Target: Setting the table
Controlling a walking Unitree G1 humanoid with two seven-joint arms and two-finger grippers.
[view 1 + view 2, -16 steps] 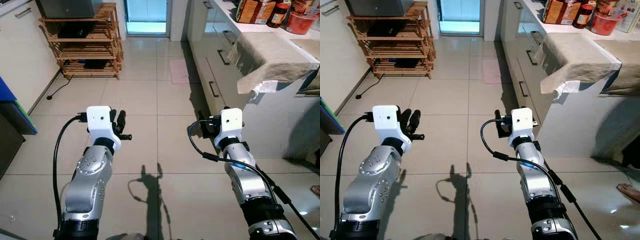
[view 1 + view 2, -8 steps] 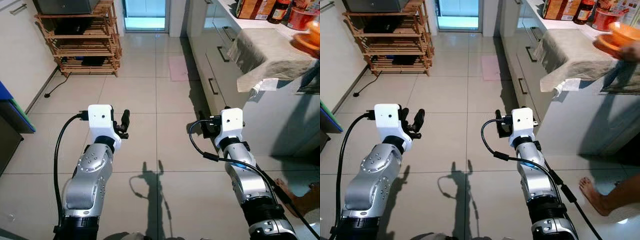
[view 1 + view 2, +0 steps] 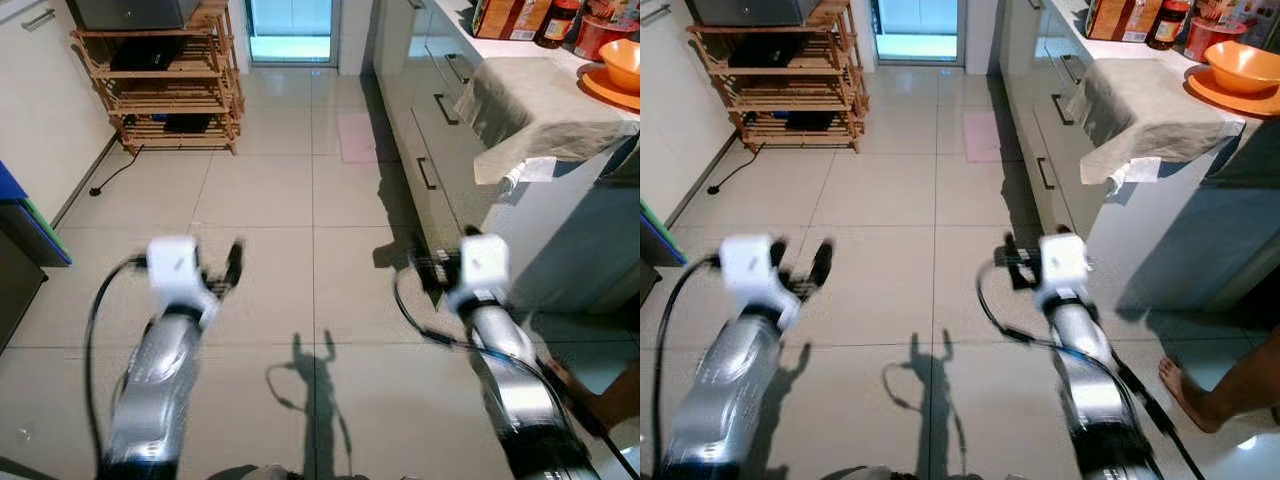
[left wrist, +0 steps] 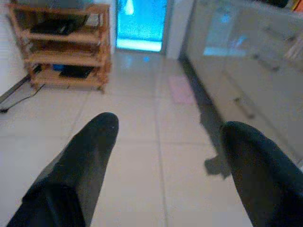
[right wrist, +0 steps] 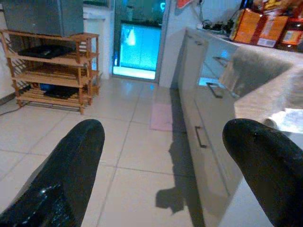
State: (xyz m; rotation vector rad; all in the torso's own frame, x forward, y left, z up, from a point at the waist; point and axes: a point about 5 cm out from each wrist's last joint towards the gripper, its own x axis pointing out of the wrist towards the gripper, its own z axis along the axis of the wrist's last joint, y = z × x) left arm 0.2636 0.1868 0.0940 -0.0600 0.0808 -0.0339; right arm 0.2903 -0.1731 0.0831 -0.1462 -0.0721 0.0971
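The robot is standing on the tiled kitchen floor, facing down the aisle, and nothing is in hand yet. The long white counter is running along the right side, a beige cloth draped over its near corner and hanging past the edge. At the far right edge of that counter, just beyond the cloth, an orange bowl is sitting on an orange plate; behind them, against the back edge, a red tub, a dark bottle and an orange packet are lined up. Across the aisle a wooden rack is standing against the left wall.

By my read this is the approach step: the tableware is well apart from both arms, so the next move is calling for a turn to the right and a step toward the counter before either arm reaches up for the bowl and plate. A person's bare foot is showing near the lower right, so that turn wants care.

Both silver arms are held out forward, low, at about the same height, blurred in the head views. The left gripper is pointing down the aisle with its two black fingers spread wide, holding nothing. The right gripper is likewise gaping, empty, aimed along the counter's cabinet fronts.
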